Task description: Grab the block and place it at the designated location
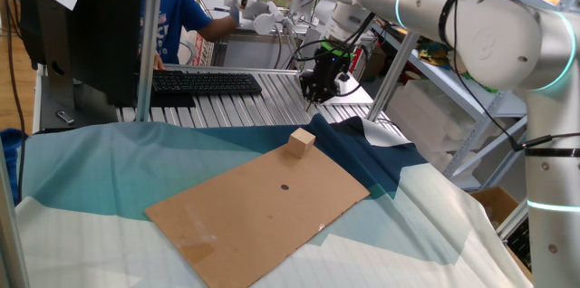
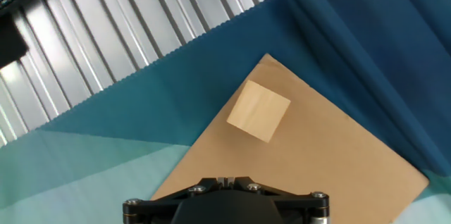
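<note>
Draped cloth (image 1: 109, 170) in teal, pale and dark blue panels covers the desk (image 1: 54, 234). One flat cardboard sheet (image 1: 263, 206) lies on the cloth and serves as the reference.

Findings:
- The wooden block (image 1: 302, 142) sits on the far corner of the cardboard sheet, resting flat, with its sides turned at an angle to the sheet's edges. The hand view confirms this: the block (image 2: 258, 111) lies just inside the corner, and nothing touches it.
- A small dark mark (image 1: 285, 187) shows near the middle of the cardboard sheet, well apart from the block.
- The gripper (image 1: 309, 100) hangs above and beyond the cardboard sheet's far corner, clear of the block. It grasps nothing. Whether its fingers are spread or closed cannot be told, as the fixed view is too small and the hand view shows only its housing.
- Ribbed metal surface (image 2: 106, 34) lies beyond the cardboard sheet, past the cloth's edge.
- A black keyboard (image 1: 204, 82) rests on that metal, beyond the sheet, with a person in a blue shirt (image 1: 172, 12) behind it.
</note>
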`<state>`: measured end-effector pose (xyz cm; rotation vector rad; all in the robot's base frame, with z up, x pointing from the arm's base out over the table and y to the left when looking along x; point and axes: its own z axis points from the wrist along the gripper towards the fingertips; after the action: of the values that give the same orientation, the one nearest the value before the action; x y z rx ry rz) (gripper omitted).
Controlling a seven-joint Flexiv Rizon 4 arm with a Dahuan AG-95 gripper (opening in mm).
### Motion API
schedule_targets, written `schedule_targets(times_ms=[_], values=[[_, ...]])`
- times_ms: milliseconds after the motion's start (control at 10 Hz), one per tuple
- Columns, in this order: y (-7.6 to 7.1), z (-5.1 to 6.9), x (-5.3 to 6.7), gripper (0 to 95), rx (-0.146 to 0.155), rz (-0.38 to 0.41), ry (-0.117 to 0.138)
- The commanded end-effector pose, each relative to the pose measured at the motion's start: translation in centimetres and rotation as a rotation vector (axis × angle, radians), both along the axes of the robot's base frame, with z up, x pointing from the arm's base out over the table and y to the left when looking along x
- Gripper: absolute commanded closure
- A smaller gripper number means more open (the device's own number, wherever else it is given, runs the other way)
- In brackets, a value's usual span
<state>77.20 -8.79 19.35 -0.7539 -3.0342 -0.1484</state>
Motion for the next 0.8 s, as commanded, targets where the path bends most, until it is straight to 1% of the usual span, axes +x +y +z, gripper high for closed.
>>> schedule_targets(times_ms=[100,200,400,500,600,700,800], values=[[-0.02,0.08,0.32,95.0,-0.031,-0.027,0.024],[-0.02,0.08,0.32,95.0,-0.038,-0.019,0.021],[-0.02,0.08,0.32,95.0,-0.007,-0.023,0.026],[-0.02,0.08,0.32,95.0,-0.03,-0.027,0.022],[-0.02,0.08,0.32,95.0,-0.045,-0.03,0.021],[-0.02,0.08,0.32,95.0,-0.101,-0.029,0.024],[-0.02,0.08,0.32,95.0,-0.094,-0.034,0.027]])
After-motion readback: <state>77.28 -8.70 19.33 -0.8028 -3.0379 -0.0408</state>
